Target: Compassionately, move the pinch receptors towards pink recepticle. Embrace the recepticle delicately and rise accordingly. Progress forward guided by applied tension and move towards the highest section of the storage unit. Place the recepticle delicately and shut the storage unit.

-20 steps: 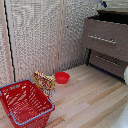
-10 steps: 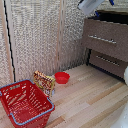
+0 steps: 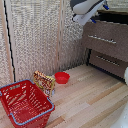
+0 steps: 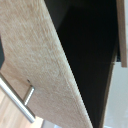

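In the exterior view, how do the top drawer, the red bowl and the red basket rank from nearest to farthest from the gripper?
1. Top drawer, directly below the gripper, at the exterior view's upper right.
2. Red bowl, on the floor near the middle, well below the gripper.
3. Red basket, at the exterior view's lower left, farthest.

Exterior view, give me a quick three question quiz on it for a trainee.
1. Fill in: the shallow red bowl rests on the light wooden ____.
2. True or false: the bowl lies inside the red plastic basket.
3. Which is nearest the white robot arm? A: the basket. B: the dark brown wooden dresser. C: the bowl.
Key: 1 floor; 2 false; 3 B.
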Motion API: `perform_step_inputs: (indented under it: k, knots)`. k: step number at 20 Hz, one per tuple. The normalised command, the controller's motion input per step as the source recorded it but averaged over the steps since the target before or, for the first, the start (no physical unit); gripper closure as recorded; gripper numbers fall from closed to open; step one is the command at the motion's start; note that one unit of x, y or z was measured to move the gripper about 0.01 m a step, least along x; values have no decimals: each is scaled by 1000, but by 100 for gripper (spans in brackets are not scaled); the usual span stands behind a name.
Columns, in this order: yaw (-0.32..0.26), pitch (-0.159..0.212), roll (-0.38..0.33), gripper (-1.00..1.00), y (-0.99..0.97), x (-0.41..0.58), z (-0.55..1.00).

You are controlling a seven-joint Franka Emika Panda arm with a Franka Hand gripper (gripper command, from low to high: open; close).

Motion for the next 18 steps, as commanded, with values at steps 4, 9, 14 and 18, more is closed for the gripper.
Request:
perform_step_inputs:
  k: [4,9,14,18]
  knots:
    - [83,151,-375,-100,159,-86,-78]
    - [63,109,-375,-100,319,16,-266]
    - [67,61,-371,-100,350,140,-400]
    - [93,0,-222,-100,394,74,-331]
